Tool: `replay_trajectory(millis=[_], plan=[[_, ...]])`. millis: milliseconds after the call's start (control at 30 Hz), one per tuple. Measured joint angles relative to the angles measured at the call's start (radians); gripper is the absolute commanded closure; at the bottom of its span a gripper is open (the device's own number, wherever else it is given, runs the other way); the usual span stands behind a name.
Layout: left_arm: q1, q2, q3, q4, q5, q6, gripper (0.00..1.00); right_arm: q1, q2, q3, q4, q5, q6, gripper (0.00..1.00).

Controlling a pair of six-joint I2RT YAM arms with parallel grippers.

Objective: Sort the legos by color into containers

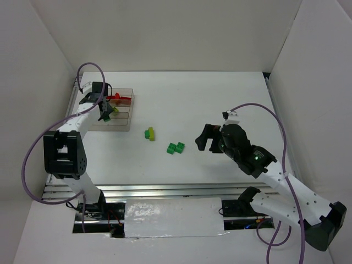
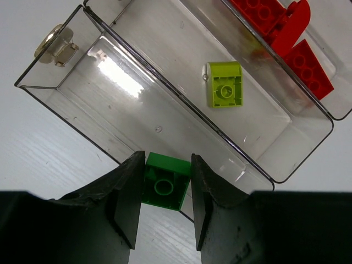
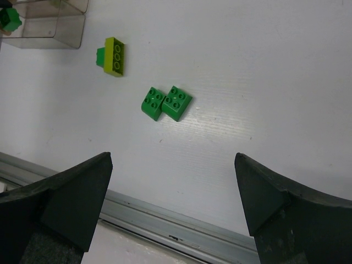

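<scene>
Clamping a green brick [image 2: 163, 187], the left gripper [image 2: 166, 165] hung at the rim of the tray's [image 2: 55, 91] empty compartment; a lime brick [image 2: 224, 84] lay in the middle one, red bricks [image 2: 286, 38] in the third. The right gripper [image 3: 173, 159] gaped to the right of two loose green bricks [image 3: 166, 103].

Left tool [image 2: 166, 184] clamped — right tool [image 3: 173, 168] spread.

Four green bricks [image 1: 176, 147], two yellow-green [image 2: 224, 84], roughly three red [image 2: 264, 14]; three compartments [image 2: 124, 110].
</scene>
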Motion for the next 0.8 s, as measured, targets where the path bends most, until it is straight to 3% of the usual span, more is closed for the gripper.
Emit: replay_trajectory(millis=[33,100,200,400,500,800], plan=[[0.001,0.002,0.0,0.004,0.004,0.0,0.41,0.0,0.002,0.0,0.0,-0.005,-0.001,0.01],[0.001,0.006,0.0,0.01,0.011,-0.002,0.3,0.0,0.003,0.0,0.0,-0.008,-0.001,0.01],[0.0,0.01,0.0,0.014,0.014,-0.005,0.01,0.0,0.003,0.0,0.0,-0.014,-0.002,0.01],[-0.01,0.003,-0.006,0.024,0.014,-0.021,0.01,0.0,0.005,0.0,0.0,-0.025,-0.005,0.01],[-0.077,-0.028,-0.021,0.028,-0.006,0.006,0.01,0.0,-0.002,0.0,-0.001,-0.01,0.001,0.01],[-0.746,-0.084,-0.021,0.066,-0.032,0.056,0.04,-0.003,-0.123,0.021,-0.055,0.123,0.04,0.0]])
